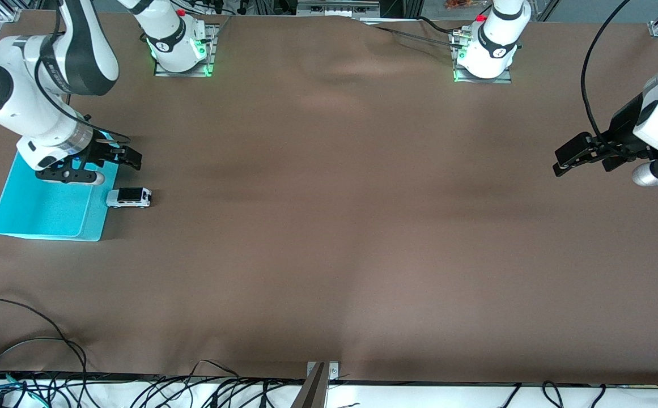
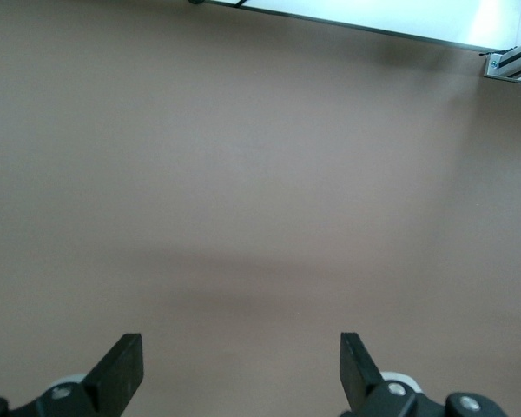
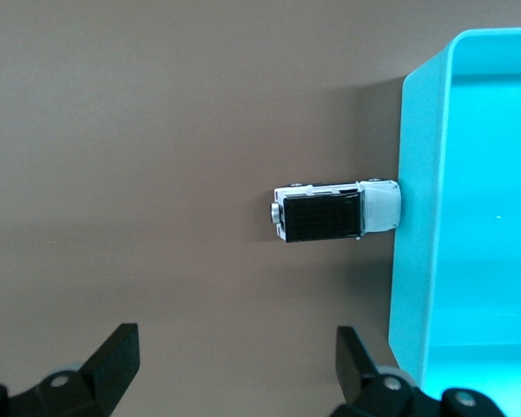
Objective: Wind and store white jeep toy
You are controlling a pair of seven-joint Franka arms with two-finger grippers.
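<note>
White jeep toy point(image 1: 129, 198) sits on the brown table cover point(image 1: 329, 238), on its wheels, one end right up against the outer wall of the cyan bin point(image 1: 48, 204) — touching or nearly so, can't tell which from the right wrist view. It's outside the bin, on the side facing the left arm's end of the table. The bin itself is at the right arm's end, and what shows of it looks empty.

Right gripper point(image 1: 110, 158) hangs above the bin's corner and wall, just short of the jeep and not over it yet. Jaws spread wide, nothing between them. The wrist camera looks straight down with the jeep point(image 3: 334, 211) ahead of the fingertips, in line with the right-hand one — reads like a pre-grasp line-up, my judgement only.

Left gripper point(image 1: 575, 156) is parked well away at the left arm's end of the table, over bare cover, jaws wide and empty — waiting.

Task state: nothing done yet, jeep neither wound nor stored. Being so close to the bin helps the drop-in but crowds the grasp — a finger coming down on the bin side could hit the wall. Gripping across the jeep's long sides looks cleaner.
</note>
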